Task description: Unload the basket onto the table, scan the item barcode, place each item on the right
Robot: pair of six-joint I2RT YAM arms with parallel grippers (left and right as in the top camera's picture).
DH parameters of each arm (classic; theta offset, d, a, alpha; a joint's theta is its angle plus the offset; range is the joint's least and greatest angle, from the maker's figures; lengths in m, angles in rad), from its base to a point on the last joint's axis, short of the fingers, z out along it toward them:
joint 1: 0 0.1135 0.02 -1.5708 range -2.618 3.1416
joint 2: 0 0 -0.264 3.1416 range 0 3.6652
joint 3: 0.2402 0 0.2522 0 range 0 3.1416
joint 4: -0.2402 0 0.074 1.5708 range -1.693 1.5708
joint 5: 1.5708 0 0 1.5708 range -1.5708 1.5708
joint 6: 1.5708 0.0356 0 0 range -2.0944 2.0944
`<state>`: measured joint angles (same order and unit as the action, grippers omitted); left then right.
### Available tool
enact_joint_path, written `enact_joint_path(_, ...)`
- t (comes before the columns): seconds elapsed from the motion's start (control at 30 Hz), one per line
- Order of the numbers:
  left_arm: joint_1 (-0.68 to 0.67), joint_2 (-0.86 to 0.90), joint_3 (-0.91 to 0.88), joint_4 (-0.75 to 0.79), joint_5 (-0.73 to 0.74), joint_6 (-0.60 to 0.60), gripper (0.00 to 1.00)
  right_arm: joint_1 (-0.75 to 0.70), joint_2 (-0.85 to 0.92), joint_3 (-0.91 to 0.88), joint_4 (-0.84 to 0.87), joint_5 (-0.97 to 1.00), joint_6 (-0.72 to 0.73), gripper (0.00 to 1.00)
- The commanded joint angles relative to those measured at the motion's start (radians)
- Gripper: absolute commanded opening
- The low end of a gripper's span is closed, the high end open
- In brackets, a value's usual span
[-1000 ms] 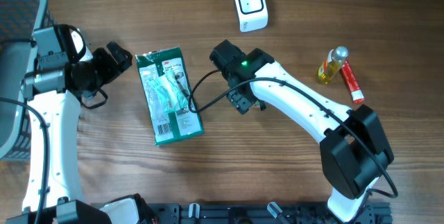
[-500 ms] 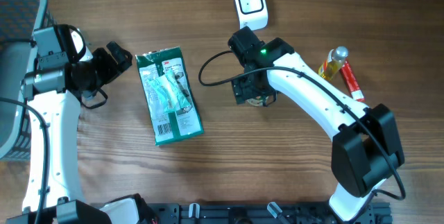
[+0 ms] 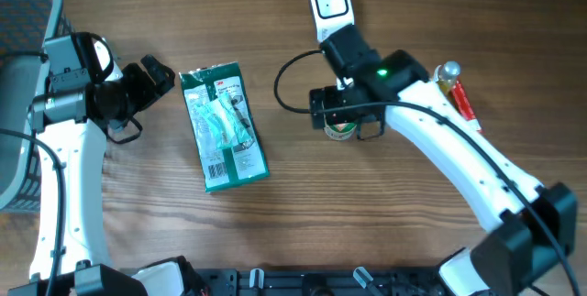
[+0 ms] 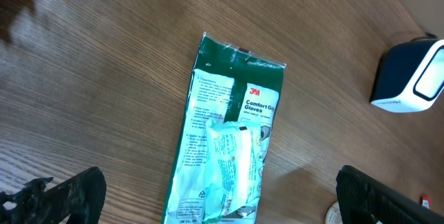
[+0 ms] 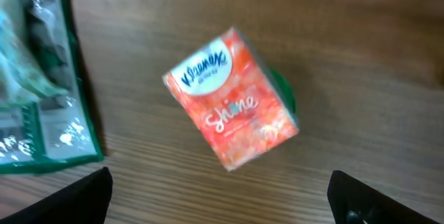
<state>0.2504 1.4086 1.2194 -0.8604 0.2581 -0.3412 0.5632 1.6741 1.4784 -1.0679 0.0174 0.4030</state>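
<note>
While R jaws gape, Kleenex pk (image 5: pixel 232 99) sits on round can.

This is looking like a robotics lab posing as a shop checkout: a white barcode scanner (image 3: pixel 331 7) is standing on a wood-grain bench (image 3: pixel 275 232) among retail goods, a glove pack (image 3: pixel 223 127) and a tissue pack (image 5: pixel 232 99), with a plastic basket (image 3: pixel 20 21) sitting alongside.

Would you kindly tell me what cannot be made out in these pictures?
- Overhead: tissue pack mostly hidden under the right arm; bottle partly covered too.
- Overhead: glove packet barcode too small to read.
- Left wrist: packet's lower end cut off by the bottom edge; scanner clipped at the right.
- Right wrist: blurred; no barcode shows on the tissue pack.
</note>
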Motion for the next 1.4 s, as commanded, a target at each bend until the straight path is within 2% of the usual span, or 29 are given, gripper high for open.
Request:
enact_joint_path(0.0,-0.002,-0.005,0.008,0.003,-0.005,0.02,1.0,-0.005,-0.018,0.022,0.042,-0.043,-0.007,0.96)
enact_joint_path(0.07,-0.002,-0.005,0.008,0.003,-0.005,0.02,1.0,-0.005,-0.012,0.015,0.076,-0.045,0.028,0.84)
enact_joint_path(0.1,-0.002,-0.005,0.008,0.003,-0.005,0.02,1.0,-0.004,-0.008,0.01,0.098,-0.045,0.031,0.82)
enact_joint_path(0.23,-0.002,-0.005,0.008,0.003,-0.005,0.02,1.0,0.026,0.043,-0.015,0.14,-0.026,0.03,0.81)
enact_joint_path(0.37,-0.002,-0.005,0.008,0.003,-0.005,0.02,1.0,0.035,0.122,-0.015,0.137,0.096,0.015,0.82)
enact_joint_path(0.47,-0.002,-0.005,0.008,0.003,-0.005,0.02,1.0,0.035,0.134,-0.015,0.105,0.108,0.016,0.73)
enact_joint_path(0.67,-0.002,-0.005,0.008,0.003,-0.005,0.02,1.0,0.034,0.135,-0.014,-0.021,0.212,0.044,0.66)
enact_joint_path(0.73,-0.002,-0.005,0.008,0.003,-0.005,0.02,1.0,0.033,0.134,-0.014,-0.089,0.259,0.099,0.66)
enact_joint_path(0.87,-0.002,-0.005,0.008,0.003,-0.005,0.02,1.0,0.033,0.126,0.013,-0.105,0.251,0.1,0.68)
enact_joint_path(1.1,-0.002,-0.005,0.008,0.003,-0.005,0.02,1.0,0.033,-0.035,0.066,-0.168,0.225,0.093,0.8)
enact_joint_path(1.37,-0.002,-0.005,0.008,0.003,-0.005,0.02,1.0,0.033,-0.043,0.066,-0.178,0.193,0.093,0.9)
